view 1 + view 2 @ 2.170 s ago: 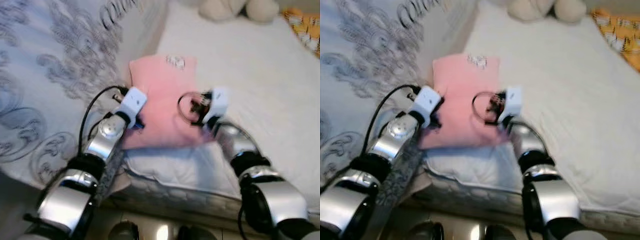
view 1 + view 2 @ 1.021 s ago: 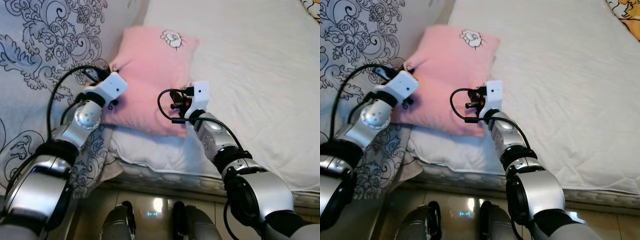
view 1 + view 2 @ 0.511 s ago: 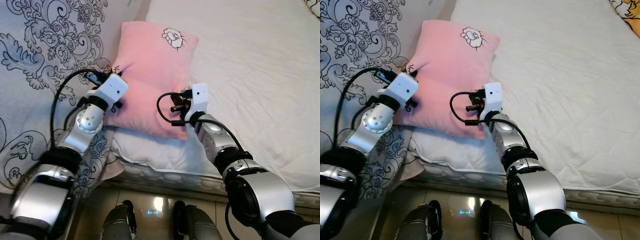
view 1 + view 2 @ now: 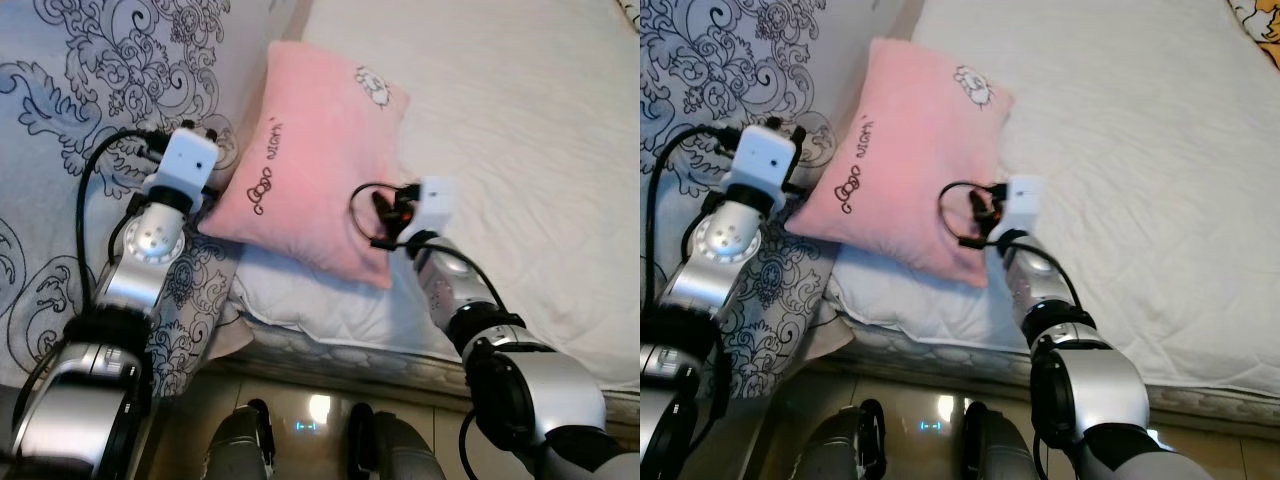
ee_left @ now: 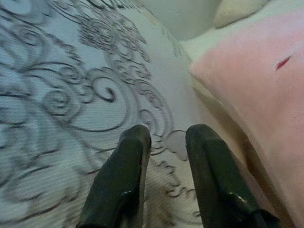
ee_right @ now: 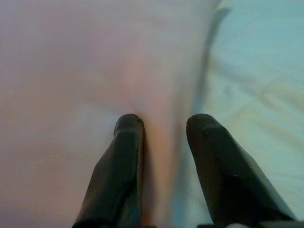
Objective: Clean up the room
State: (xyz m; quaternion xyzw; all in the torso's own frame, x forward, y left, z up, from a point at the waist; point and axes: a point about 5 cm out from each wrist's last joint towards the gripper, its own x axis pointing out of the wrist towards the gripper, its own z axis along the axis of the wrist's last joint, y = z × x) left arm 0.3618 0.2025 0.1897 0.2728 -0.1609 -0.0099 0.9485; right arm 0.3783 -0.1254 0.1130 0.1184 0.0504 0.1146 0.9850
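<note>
The right hand [image 6: 164, 142] is open at the pink pillow's [image 4: 310, 160] edge; left hand [image 5: 166, 142] open, empty beside it. Pillow placement on the bed [image 4: 520, 130] looks unfinished.

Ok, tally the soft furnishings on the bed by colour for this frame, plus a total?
Pink: 1, the pink pillow
White: 1, the white quilt
Grey patterned: 1, the patterned duvet
Total: 3

Pink pillow [image 4: 315, 165] tilted up on bed [image 4: 520, 150]

Open bed [image 4: 520, 110] beyond pillow [image 4: 310, 170]
</note>
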